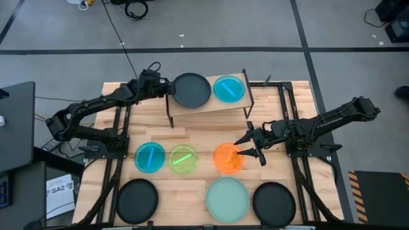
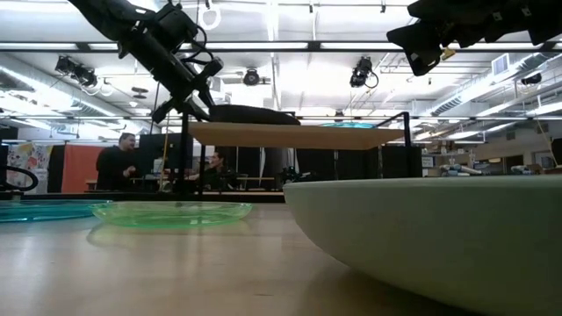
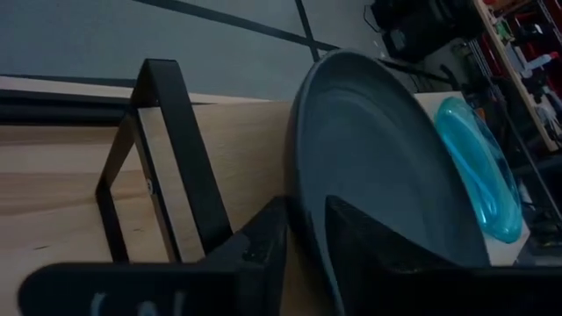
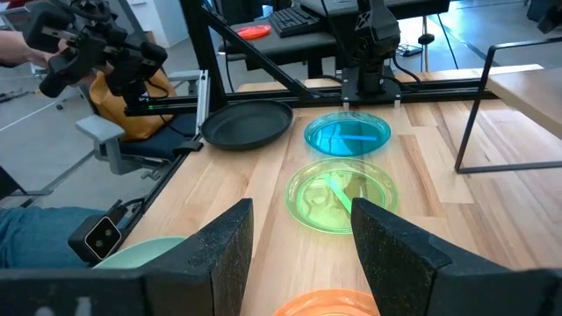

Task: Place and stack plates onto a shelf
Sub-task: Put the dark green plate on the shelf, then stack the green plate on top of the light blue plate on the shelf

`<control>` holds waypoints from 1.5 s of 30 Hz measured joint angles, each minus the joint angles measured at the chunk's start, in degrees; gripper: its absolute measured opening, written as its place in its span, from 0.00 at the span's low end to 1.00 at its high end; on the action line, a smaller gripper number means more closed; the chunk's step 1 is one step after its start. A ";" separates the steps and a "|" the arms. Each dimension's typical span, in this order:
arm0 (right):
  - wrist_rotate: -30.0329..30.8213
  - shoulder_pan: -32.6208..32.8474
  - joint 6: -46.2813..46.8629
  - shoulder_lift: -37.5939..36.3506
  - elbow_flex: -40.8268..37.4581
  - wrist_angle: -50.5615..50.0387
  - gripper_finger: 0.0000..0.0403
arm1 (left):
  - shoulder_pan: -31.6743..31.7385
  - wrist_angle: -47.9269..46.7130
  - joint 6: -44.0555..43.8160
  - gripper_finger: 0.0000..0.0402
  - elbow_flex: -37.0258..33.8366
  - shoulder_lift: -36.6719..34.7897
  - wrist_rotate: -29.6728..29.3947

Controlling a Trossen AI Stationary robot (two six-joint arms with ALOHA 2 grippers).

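Observation:
The shelf (image 1: 211, 110) stands at the table's far middle. A dark plate (image 1: 192, 90) and a blue plate (image 1: 228, 89) lie flat on its board. My left gripper (image 1: 167, 89) is at the dark plate's left rim, open, with one finger over the plate and one outside the rim (image 3: 297, 167). My right gripper (image 1: 250, 149) hangs open high above the orange plate (image 1: 228, 158), touching nothing. A blue plate (image 1: 150, 157) and a green plate (image 1: 183, 158) lie on the table left of the orange one. My left gripper's fingers (image 3: 263, 250) straddle the dark plate's left rim (image 3: 303, 237), slanting down from the table's left. I cannot tell whether they touch it. The plate lies flat on the shelf board.
Along the near edge lie a black plate (image 1: 137, 200), a pale mint plate (image 1: 227, 198) and another black plate (image 1: 274, 202). The shelf's black legs (image 1: 170, 115) stand on the slatted tabletop. People sit in the room beyond the table (image 2: 118, 162).

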 joint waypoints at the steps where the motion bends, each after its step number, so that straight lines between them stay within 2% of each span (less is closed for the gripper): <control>1: 0.00 0.00 0.00 0.00 0.00 0.00 0.49 | 0.01 0.00 0.01 0.24 0.01 0.00 -0.10; 6: 0.00 0.00 0.00 0.01 0.00 0.00 0.49 | 0.02 0.02 0.03 0.27 0.02 -0.02 -0.20; 24: 0.00 0.00 0.00 0.00 0.00 0.00 0.49 | 0.04 3.75 0.01 0.27 -0.11 0.18 -0.38; 33: 0.00 0.00 0.00 0.00 0.00 -0.02 0.49 | 0.02 11.56 0.54 0.27 -0.11 -0.55 0.51; 38: -0.03 0.00 0.57 0.01 0.00 -0.08 0.49 | -0.13 14.88 5.25 0.27 -0.09 -1.92 4.47; 45: -0.04 0.00 3.49 0.00 0.00 -1.23 0.49 | -2.01 14.68 12.61 0.27 -0.09 -5.13 12.75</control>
